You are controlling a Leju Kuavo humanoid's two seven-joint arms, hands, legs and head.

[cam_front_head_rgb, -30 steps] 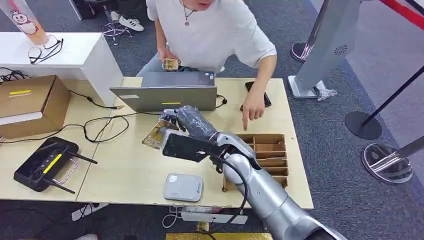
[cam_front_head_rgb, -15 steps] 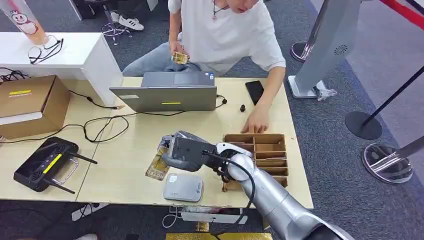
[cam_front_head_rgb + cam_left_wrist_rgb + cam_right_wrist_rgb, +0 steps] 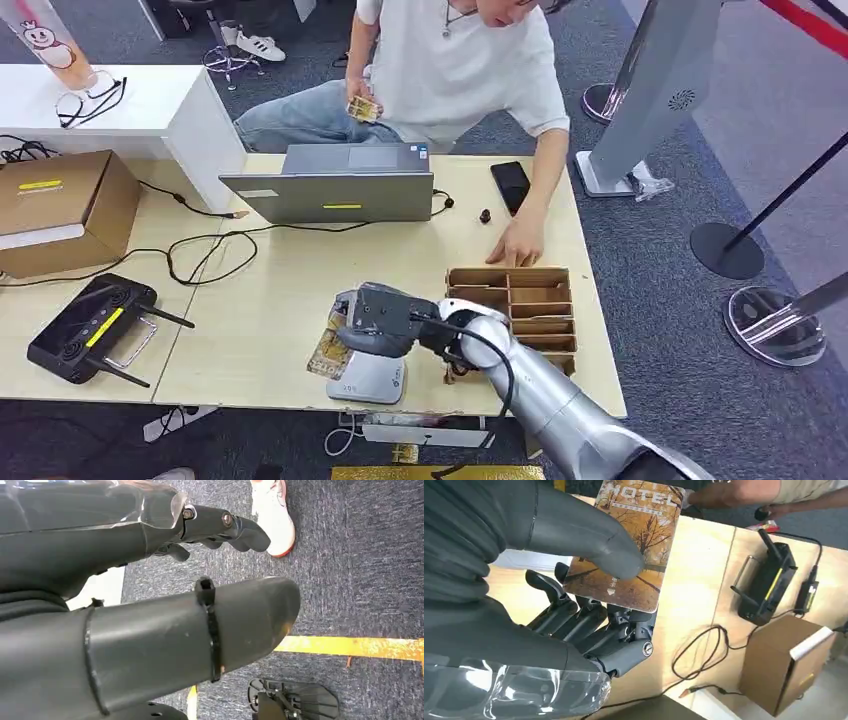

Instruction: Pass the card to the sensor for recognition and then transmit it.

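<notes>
My right hand (image 3: 385, 320) reaches over the table's near edge and holds a brown-and-gold hotel card (image 3: 332, 350). The card hangs tilted at the left edge of the white sensor pad (image 3: 378, 381); I cannot tell whether they touch. In the right wrist view the thumb (image 3: 589, 545) presses the card (image 3: 639, 540) against the dark fingers (image 3: 594, 625) beneath it. My left hand (image 3: 150, 625) hangs over dark carpet and holds nothing, with thumb and fingers apart.
A person sits behind the table, holding another card (image 3: 363, 108) and resting a hand (image 3: 520, 245) by the wooden divider tray (image 3: 560, 275). A laptop (image 3: 335, 185), phone (image 3: 511, 185), cardboard box (image 3: 60, 205), black controller (image 3: 90, 328) and cables are on the table.
My right hand has carried the card from near the laptop toward the near edge, down to the sensor pad. The person has leaned to the right and shifted a hand along the tray.
</notes>
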